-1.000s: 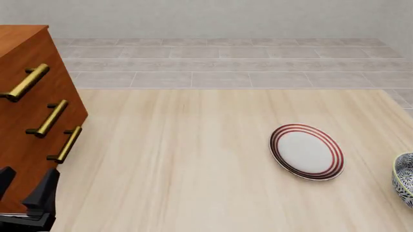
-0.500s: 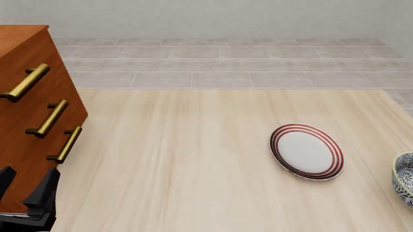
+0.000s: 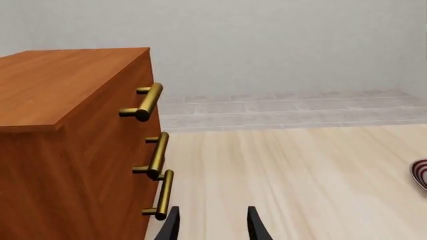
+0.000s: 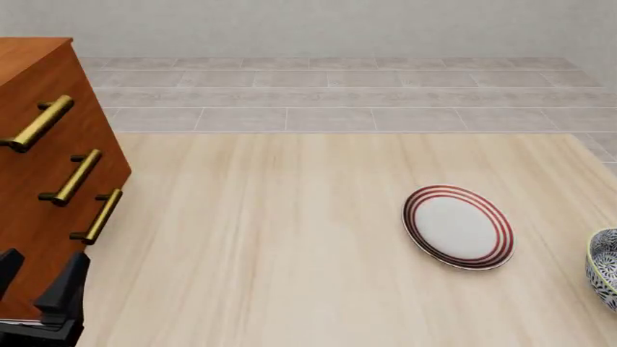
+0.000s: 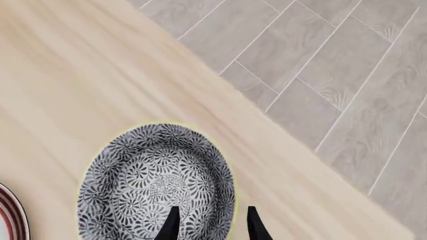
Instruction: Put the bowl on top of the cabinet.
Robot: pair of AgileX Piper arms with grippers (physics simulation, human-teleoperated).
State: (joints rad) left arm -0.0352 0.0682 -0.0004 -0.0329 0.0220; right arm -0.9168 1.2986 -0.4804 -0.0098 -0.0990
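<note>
**Nothing has moved: bowl waiting at the table's edge, my grippers empty**

Across the last second the front view does not change. The plate, the bowl and my left gripper sit exactly where they were, so I judge the pick has not begun and the whole task is ahead of me.

I take the plate (image 4: pixel 458 227) as my landmark. It lies flat on the table (image 4: pixel 289 238), white with red rings and nothing on it. The bowl (image 5: pixel 157 182) stands upright just beyond the plate on the side away from the cabinet, close to the table's corner where the wood gives way to grey floor tiles; in the front view only a sliver of it shows at the frame's edge (image 4: pixel 605 269). Looking down into it from my right wrist, I see the dark floral pattern all the way to the bottom: the bowl holds nothing.

My right gripper (image 5: pixel 210 224) hangs above the bowl's rim with its fingers parted a moderate way and nothing between them. I cannot tell whether they straddle the rim or simply float over the inside.

The cabinet (image 4: pixel 43 181) stands well apart from the plate, on the opposite side to the bowl. Its flat top (image 3: pixel 60 85) is bare in my left wrist view. My left gripper (image 3: pixel 210 225) waits beside the cabinet's drawer front near the lowest brass handle (image 3: pixel 160 197), fingers parted, gripping nothing.
</note>
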